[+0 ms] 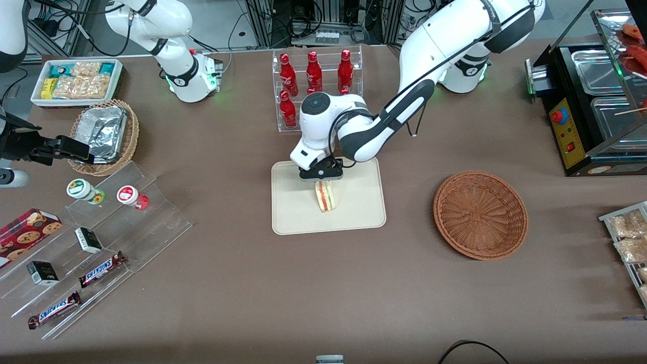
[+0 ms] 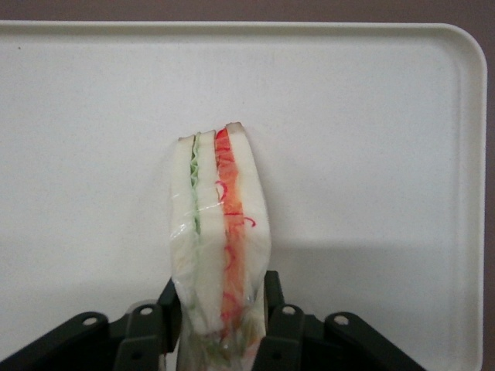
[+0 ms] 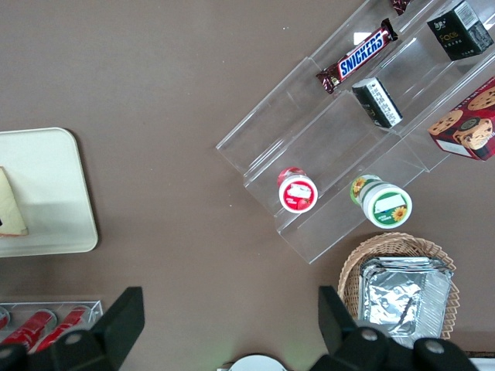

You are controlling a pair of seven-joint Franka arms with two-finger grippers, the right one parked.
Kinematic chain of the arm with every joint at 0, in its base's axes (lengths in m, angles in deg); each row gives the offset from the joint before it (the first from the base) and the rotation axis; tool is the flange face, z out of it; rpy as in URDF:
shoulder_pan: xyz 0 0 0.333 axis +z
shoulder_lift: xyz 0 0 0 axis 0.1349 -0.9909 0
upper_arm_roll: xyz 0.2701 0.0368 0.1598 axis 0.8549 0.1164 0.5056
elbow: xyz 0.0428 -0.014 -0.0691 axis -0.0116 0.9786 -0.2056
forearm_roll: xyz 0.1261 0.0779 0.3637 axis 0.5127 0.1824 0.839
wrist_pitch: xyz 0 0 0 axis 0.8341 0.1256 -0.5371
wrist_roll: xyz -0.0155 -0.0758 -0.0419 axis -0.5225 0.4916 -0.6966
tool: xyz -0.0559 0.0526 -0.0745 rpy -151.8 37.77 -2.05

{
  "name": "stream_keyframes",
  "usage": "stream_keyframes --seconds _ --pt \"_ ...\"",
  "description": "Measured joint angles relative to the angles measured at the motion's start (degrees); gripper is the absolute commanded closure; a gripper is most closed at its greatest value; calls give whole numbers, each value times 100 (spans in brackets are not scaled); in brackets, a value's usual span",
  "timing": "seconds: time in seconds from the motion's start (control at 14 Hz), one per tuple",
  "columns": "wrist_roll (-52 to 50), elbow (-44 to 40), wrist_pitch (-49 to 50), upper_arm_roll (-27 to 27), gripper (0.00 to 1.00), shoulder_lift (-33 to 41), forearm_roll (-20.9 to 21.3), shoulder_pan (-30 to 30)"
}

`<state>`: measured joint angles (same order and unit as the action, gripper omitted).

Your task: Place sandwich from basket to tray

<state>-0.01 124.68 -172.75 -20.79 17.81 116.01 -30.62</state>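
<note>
The sandwich (image 1: 326,196), a wrapped pale wedge with green and orange-red filling, is upright on or just over the middle of the cream tray (image 1: 354,212). My left gripper (image 1: 323,179) is above it, shut on the sandwich's upper end. In the left wrist view the sandwich (image 2: 220,224) sits between the black fingers (image 2: 272,290), which press its wrap on both sides, at the gripper (image 2: 222,297), over the tray (image 2: 371,116). The reddish-brown basket (image 1: 480,215) stands empty beside the tray, toward the working arm's end. The right wrist view shows the tray corner (image 3: 54,185) and a sandwich edge (image 3: 9,205).
A clear rack of red bottles (image 1: 316,76) stands just past the tray, farther from the camera. A tan wicker basket with a foil container (image 1: 103,134), a white snack box (image 1: 76,81) and acrylic display steps (image 1: 101,232) lie toward the parked arm's end. A black warmer (image 1: 591,101) and bagged snacks (image 1: 629,237) lie toward the working arm's end.
</note>
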Motion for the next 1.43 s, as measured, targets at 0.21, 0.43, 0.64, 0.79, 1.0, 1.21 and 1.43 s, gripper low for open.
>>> stream_keyframes --seconds 0.21,0.43,0.64,0.79,1.0,1.21,1.43 --pt "-15 -89 154 -9 0 40 0 1" --pt "-55 -258 476 -12 0 347 -334 53" --pt "-52 -529 1113 -9 0 892 -861 235" --pt "-40 -944 1862 4 0 1078 -1110 313" --pt "575 -1391 2512 5 0 1206 -1592 772" --pt "1732 -1527 3157 5 0 1606 -2204 1484" --pt "2825 -1533 3821 57 0 2134 -2690 2050"
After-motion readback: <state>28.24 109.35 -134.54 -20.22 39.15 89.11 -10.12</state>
